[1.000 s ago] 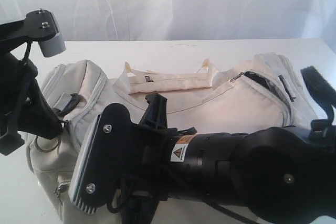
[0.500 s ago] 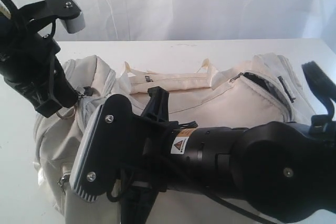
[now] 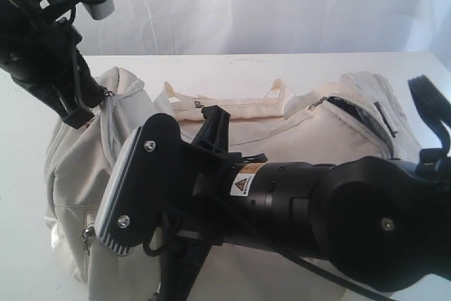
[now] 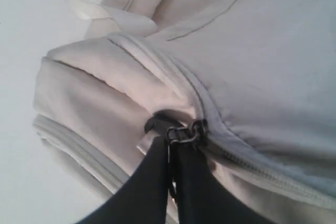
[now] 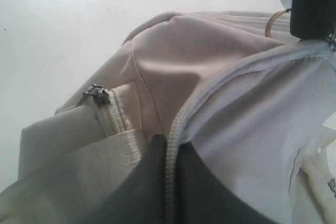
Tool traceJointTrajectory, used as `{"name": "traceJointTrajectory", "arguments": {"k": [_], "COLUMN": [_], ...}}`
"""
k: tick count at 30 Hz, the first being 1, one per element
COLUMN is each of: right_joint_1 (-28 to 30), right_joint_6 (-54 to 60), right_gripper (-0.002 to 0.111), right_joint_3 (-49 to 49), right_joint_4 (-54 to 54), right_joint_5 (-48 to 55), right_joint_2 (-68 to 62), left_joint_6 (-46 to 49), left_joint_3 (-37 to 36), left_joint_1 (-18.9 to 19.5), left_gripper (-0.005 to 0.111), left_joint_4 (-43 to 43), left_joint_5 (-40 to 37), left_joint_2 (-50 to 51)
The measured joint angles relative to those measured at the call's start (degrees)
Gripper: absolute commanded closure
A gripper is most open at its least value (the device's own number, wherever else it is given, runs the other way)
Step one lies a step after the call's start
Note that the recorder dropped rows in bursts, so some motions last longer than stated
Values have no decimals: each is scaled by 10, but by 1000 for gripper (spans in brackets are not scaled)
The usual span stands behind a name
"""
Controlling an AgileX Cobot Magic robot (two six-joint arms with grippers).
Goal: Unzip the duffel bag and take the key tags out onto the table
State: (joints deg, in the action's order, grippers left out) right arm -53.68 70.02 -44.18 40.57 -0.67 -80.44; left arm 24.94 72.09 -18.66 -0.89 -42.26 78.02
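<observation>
Two claws: both are closed, and both are on the same end of the duffel bag.
Left claw: pinched shut on the metal zipper pull, holding that end of the bag up.
Right claw: clamped on the bag's cloth, with a finger on each side of a line of zipper teeth.
Zip track: runs away from the left claw down around the bag's end and looks closed ahead of the pull.
Nearer arm: the left, already on the pull. The pull probably has to travel along that line while the right claw braces the cloth.
Key tags: not in sight, presumably inside the bag.
Far end: a dark gap shows the lining, well apart from either claw.
Desk: white, under and beyond the bag.
</observation>
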Motion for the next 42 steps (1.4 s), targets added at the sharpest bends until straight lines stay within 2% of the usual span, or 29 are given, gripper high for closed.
{"name": "traceJointTrajectory", "arguments": {"k": [20,29,42], "right_joint_1": [4,5,9], "right_joint_6": [0,0,0], "right_gripper": [108,108,108], "right_joint_3": [0,0,-2], "right_joint_4": [5,6,8], "right_joint_5": [-7,-1,-30], "right_joint_2": [-3,-3,-3], "left_joint_6": [0,-26,-48], "left_joint_3": [0,1,2], "left_joint_1": [-3,-4,-2], "left_gripper": [107,107,107], "left_joint_4": [44,72,79], "left_joint_5": [147,127,199], "left_joint_2": [83,78,96]}}
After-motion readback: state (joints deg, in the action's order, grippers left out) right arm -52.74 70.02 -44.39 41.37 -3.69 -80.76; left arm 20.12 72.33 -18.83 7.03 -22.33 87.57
